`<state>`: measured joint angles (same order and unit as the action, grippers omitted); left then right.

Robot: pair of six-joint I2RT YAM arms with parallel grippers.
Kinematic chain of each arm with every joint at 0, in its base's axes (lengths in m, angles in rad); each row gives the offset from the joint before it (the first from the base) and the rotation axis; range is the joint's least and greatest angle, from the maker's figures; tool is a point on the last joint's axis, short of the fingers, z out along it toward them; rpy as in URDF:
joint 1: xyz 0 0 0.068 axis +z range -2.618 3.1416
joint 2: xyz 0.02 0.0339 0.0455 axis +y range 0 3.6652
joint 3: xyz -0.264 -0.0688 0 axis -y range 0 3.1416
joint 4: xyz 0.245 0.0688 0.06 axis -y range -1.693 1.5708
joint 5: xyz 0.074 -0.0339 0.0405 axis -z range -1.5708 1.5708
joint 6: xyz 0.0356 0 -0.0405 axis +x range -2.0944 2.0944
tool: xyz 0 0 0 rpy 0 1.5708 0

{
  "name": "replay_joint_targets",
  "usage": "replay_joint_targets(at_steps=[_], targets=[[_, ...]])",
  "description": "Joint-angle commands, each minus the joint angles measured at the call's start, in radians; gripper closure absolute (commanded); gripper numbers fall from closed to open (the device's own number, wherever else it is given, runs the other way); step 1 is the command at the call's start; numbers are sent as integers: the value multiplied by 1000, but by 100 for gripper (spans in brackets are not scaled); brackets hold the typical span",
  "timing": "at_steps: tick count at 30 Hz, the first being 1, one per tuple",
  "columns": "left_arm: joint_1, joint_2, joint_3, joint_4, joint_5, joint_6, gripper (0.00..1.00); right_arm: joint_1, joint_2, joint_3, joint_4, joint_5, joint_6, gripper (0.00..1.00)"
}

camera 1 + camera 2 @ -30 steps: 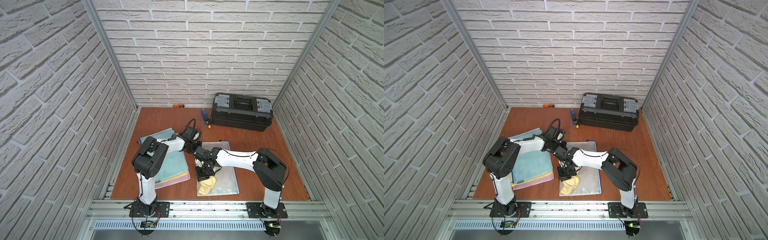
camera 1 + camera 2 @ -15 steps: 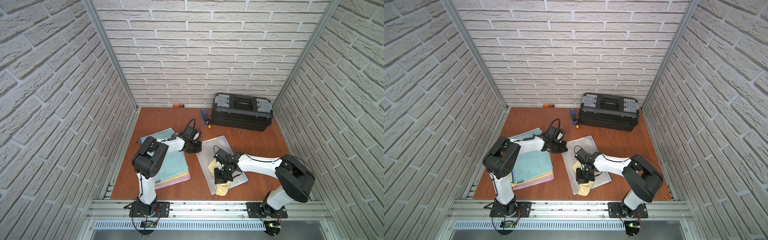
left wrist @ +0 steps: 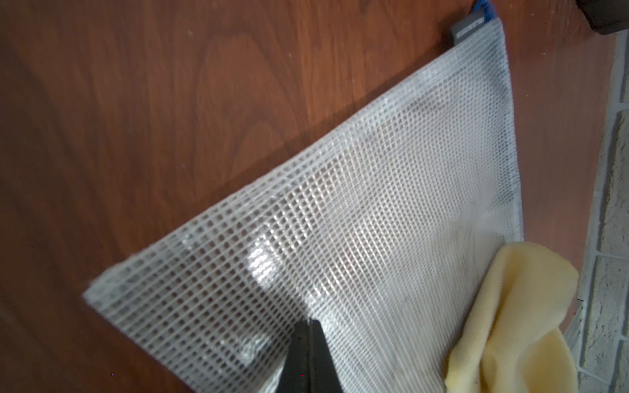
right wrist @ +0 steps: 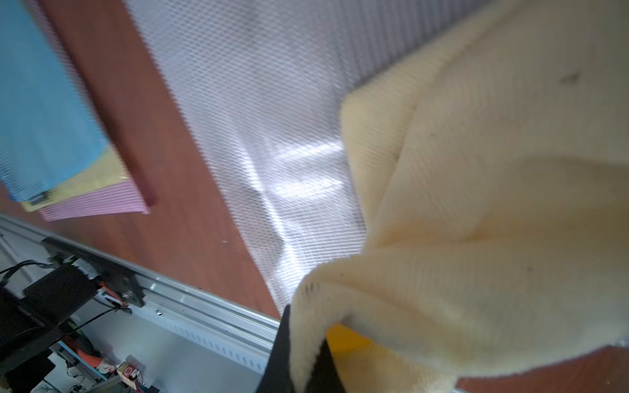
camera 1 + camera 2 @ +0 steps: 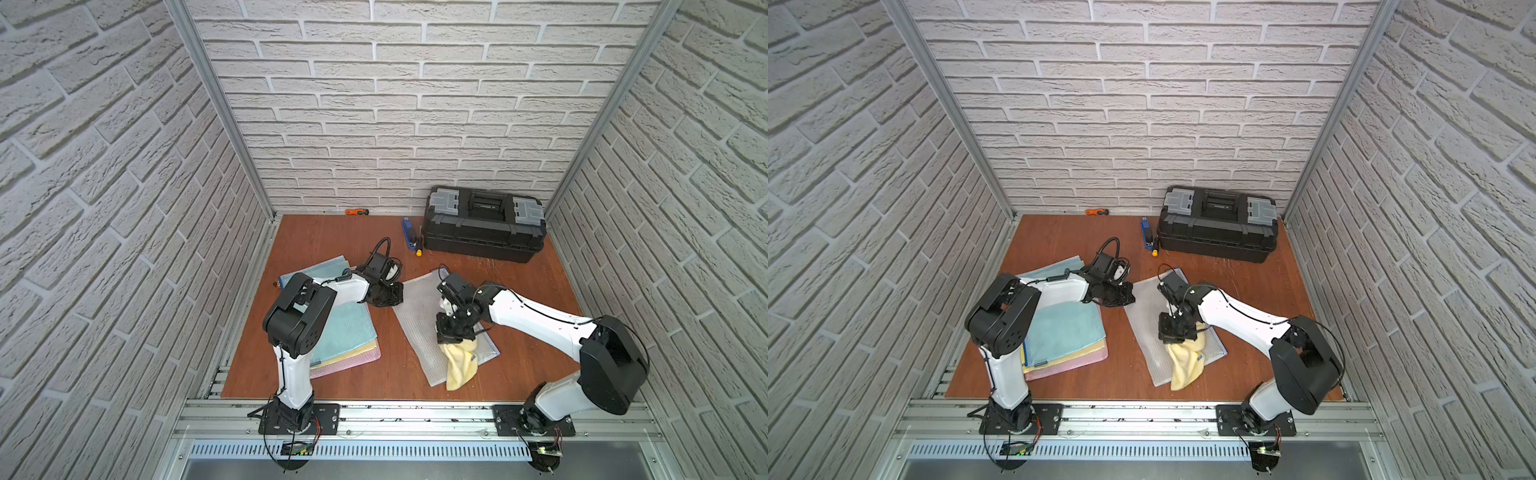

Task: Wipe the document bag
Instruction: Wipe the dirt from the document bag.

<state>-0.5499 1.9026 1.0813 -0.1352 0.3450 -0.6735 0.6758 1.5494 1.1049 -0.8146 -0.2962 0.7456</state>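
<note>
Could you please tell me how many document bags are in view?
4: a clear bag under the yellow cloth, then a blue bag, a yellow bag and a pink bag stacked beside it; the left arm may hide more.

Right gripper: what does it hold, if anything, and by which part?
The right gripper holds the yellow cloth, pinched at a bunched fold at one end.

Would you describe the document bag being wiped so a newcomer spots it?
Find the black toolbox at the back wall. In front of it lies the document bag; unlike the stacked coloured bags, it is clear mesh, partly under a yellow cloth.
</note>
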Motion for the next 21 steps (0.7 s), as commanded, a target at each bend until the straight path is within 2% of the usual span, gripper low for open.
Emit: replay_joint_targets(at_steps=[1,6,10,15,21], targets=[[13,39,-42,-70,-75,3,100,31,97,114,22,-38,-59,98],[14,36,-36,-72,-71,-2,100,24,251,201,73,-66,-94,98],[15,32,-29,-75,-70,-3,100,16,303,161,126,-89,-83,98],[19,32,-26,-69,-71,-5,100,4,258,2,159,-68,-53,98],[22,39,-27,-73,-69,-1,100,-21,100,-249,183,-41,5,98]])
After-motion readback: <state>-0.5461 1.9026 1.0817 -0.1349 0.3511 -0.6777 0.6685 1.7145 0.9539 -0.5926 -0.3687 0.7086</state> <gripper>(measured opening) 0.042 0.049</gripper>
